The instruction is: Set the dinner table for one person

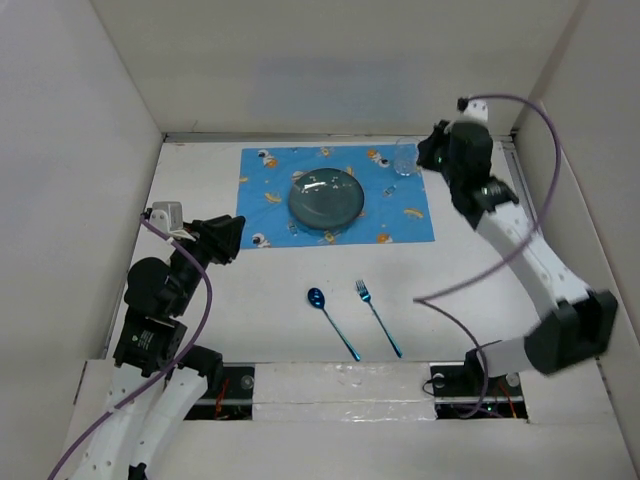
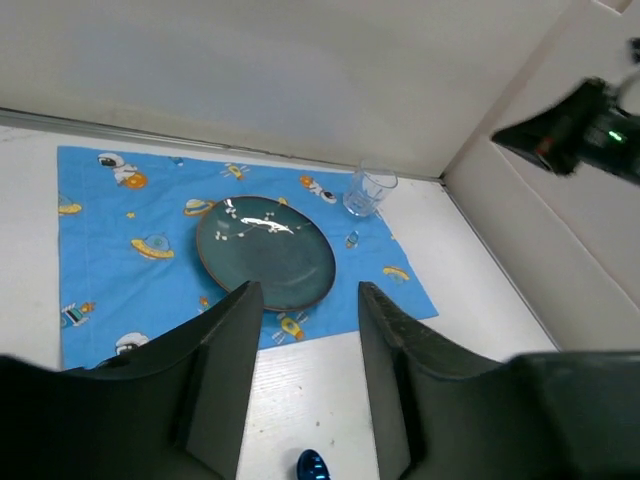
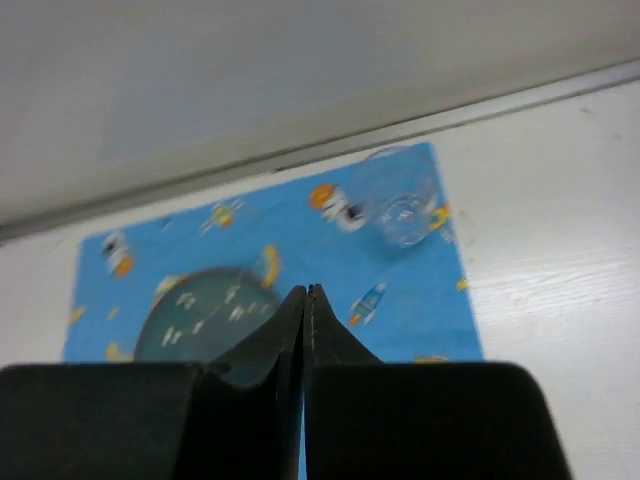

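The white dinner table bears a blue cartoon placemat with a dark teal plate in its middle and a clear glass at its far right corner. A blue spoon and blue fork lie on the table in front of the mat. My left gripper is open and empty, left of the mat; its view shows the plate, the glass and the spoon's bowl. My right gripper is shut and empty, raised just right of the glass.
White walls enclose the table on the left, far and right sides. The right arm stretches along the right side of the table. Its purple cable loops over the table right of the fork.
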You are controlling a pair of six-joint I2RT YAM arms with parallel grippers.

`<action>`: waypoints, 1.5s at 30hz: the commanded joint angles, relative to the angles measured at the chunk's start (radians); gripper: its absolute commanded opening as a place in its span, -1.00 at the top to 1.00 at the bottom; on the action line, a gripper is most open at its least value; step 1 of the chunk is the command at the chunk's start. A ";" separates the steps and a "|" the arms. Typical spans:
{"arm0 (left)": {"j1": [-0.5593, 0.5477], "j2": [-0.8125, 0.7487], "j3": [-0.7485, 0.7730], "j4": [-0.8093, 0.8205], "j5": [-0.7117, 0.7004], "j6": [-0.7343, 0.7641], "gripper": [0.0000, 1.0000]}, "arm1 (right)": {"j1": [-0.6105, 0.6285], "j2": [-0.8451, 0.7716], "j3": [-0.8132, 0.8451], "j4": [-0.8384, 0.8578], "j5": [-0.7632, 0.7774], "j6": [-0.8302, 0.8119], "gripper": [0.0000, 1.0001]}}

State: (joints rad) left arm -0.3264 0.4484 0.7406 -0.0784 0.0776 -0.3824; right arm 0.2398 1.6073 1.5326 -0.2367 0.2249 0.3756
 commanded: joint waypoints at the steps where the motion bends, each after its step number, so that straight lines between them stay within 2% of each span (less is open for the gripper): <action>1: -0.005 -0.004 0.005 0.034 0.004 0.005 0.30 | 0.172 -0.270 -0.380 0.224 -0.144 0.000 1.00; 2: -0.005 -0.011 0.003 0.034 0.008 0.005 0.59 | 0.223 -0.323 -0.464 0.264 -0.159 0.014 1.00; 3: -0.005 -0.011 0.005 0.037 0.005 0.004 0.72 | 0.280 -0.370 -0.553 0.295 -0.160 0.046 1.00; 4: -0.005 -0.010 0.006 0.034 0.001 0.005 0.82 | 0.420 -0.461 -0.713 0.319 -0.122 0.072 1.00; 5: -0.005 -0.002 0.008 0.032 -0.004 0.005 0.93 | 0.494 -0.495 -0.776 0.335 -0.098 0.089 1.00; 7: -0.005 -0.005 0.006 0.031 0.001 0.002 0.93 | 0.640 -0.552 -0.892 0.314 0.020 0.147 0.93; 8: -0.005 -0.008 0.006 0.034 0.011 0.002 0.91 | 0.771 -0.584 -0.907 0.248 0.065 0.166 0.77; 9: -0.005 -0.008 0.008 0.035 0.008 0.002 0.87 | 0.829 -0.593 -0.914 0.190 0.112 0.208 0.28; 10: -0.005 -0.007 0.009 0.034 0.007 0.004 0.81 | 0.875 -0.596 -0.917 0.139 0.202 0.239 0.07; 11: -0.005 -0.007 0.011 0.031 0.004 0.002 0.61 | 0.941 -0.586 -0.910 0.052 0.221 0.267 -0.06; 12: -0.005 -0.010 0.009 0.031 0.011 0.002 0.47 | 0.984 -0.555 -0.913 0.037 0.217 0.304 -0.23; 14: -0.005 -0.016 0.006 0.032 0.016 0.002 0.38 | 1.003 -0.529 -0.911 0.065 0.212 0.310 -0.24; 16: -0.005 -0.014 0.006 0.035 0.005 0.002 0.33 | 1.050 -0.425 -0.885 0.073 0.241 0.327 -0.24; 22: -0.005 -0.007 0.006 0.035 0.004 0.000 0.31 | 1.125 -0.099 -0.669 -0.056 0.404 0.336 -0.07; 25: -0.005 -0.002 0.006 0.029 0.013 0.002 0.31 | 1.125 -0.008 -0.614 -0.070 0.425 0.327 -0.01; 32: -0.005 -0.011 0.005 0.031 0.013 0.000 0.31 | 1.115 0.094 -0.592 -0.021 0.387 0.298 0.03; 35: -0.005 -0.005 0.009 0.028 0.008 0.002 0.31 | 1.115 0.120 -0.594 -0.007 0.367 0.307 0.17; 36: -0.005 -0.004 0.009 0.029 0.013 0.002 0.31 | 1.115 0.131 -0.598 0.005 0.357 0.304 0.31; 38: -0.005 -0.014 0.006 0.032 0.017 0.000 0.31 | 1.115 0.137 -0.609 0.036 0.332 0.310 0.44; 39: -0.005 -0.011 0.006 0.031 0.013 0.000 0.31 | 1.115 0.140 -0.617 0.037 0.330 0.328 0.68; 41: -0.005 -0.008 0.011 0.028 0.010 0.004 0.31 | 1.115 0.132 -0.629 0.054 0.309 0.347 0.95; 42: -0.005 -0.007 0.009 0.026 0.013 0.002 0.31 | 1.115 0.122 -0.649 0.069 0.298 0.355 1.00; 45: -0.005 -0.014 0.009 0.029 0.013 0.000 0.31 | 1.115 0.060 -0.654 0.085 0.291 0.364 1.00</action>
State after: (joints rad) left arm -0.3264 0.4454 0.7406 -0.0799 0.0784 -0.3828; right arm 1.3540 1.7058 0.8993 -0.1738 0.5461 0.7025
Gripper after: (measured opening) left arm 0.342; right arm 0.019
